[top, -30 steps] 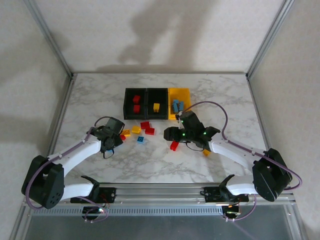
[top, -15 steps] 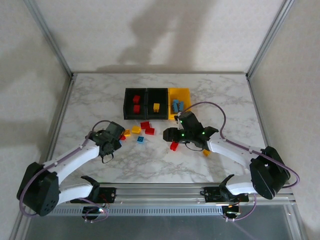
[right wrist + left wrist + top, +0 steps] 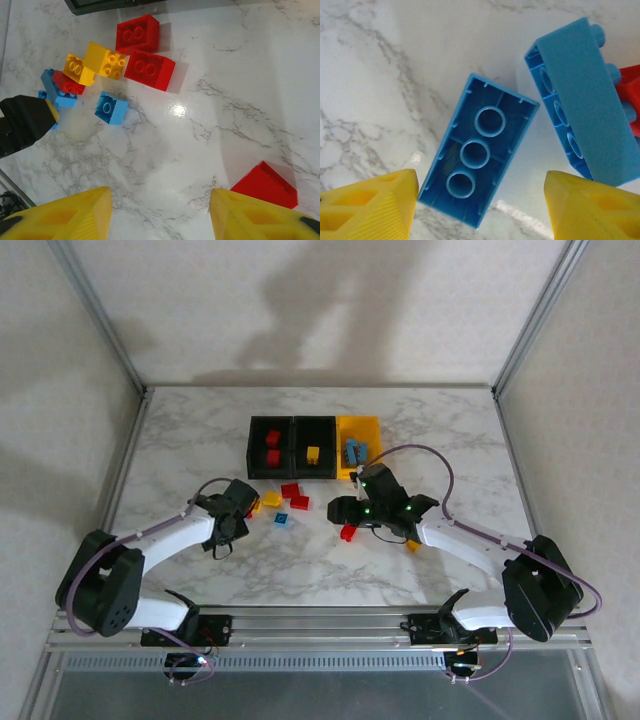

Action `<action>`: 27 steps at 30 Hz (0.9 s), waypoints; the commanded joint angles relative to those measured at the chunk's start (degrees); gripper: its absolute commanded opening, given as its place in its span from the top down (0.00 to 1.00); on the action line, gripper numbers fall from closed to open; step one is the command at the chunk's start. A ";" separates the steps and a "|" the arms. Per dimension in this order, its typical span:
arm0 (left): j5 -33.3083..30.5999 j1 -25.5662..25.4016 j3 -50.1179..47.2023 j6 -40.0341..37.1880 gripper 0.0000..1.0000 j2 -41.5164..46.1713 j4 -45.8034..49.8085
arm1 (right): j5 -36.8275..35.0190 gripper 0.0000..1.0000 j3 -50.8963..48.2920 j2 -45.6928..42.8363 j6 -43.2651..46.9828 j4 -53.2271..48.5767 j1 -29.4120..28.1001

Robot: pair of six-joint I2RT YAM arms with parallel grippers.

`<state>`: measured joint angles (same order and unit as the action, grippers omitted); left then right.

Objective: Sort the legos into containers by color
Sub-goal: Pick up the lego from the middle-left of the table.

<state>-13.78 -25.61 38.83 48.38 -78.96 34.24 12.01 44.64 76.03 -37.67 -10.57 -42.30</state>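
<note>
My left gripper (image 3: 480,212) is open, low over the marble, with its yellow fingers (image 3: 375,205) either side of an upturned blue lego (image 3: 480,150). Another blue lego (image 3: 585,115) lies on its side to the right, against a red one (image 3: 631,95). My right gripper (image 3: 160,215) is open over bare marble, with a red lego (image 3: 265,185) just beside its right finger. In the top view the left gripper (image 3: 243,508) is at the left end of the loose legos and the right gripper (image 3: 340,510) above a red lego (image 3: 348,531). The containers stand behind: two black (image 3: 252,447) (image 3: 332,447) and one yellow (image 3: 376,430).
Loose red (image 3: 150,67), yellow (image 3: 105,60) and blue (image 3: 111,107) legos lie between the arms. A yellow lego (image 3: 412,544) sits by the right forearm. The left black bin holds red legos, the middle one a yellow lego, the yellow bin blue legos. Metal posts flank the table.
My left arm has lowered its gripper slightly, with hardly any sideways movement. The right arm has hardly moved.
</note>
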 commanded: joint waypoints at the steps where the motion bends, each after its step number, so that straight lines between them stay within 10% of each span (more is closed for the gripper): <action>1: -0.70 0.91 0.63 -3.63 0.33 -2.59 -1.64 | -0.40 0.46 0.97 -0.04 1.00 -1.36 -0.37; 14: 1.39 1.26 0.72 -4.35 0.75 -1.03 0.15 | -0.67 0.46 1.10 0.17 0.71 -1.20 -0.36; 27: 3.77 -2.78 9.01 -1.02 0.81 7.56 6.51 | 0.66 0.46 1.29 -2.52 2.83 -0.49 -0.41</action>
<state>-10.85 -27.00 44.10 46.30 -72.23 38.22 12.05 45.10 75.79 -36.18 -11.20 -42.33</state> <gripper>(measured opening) 0.282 0.539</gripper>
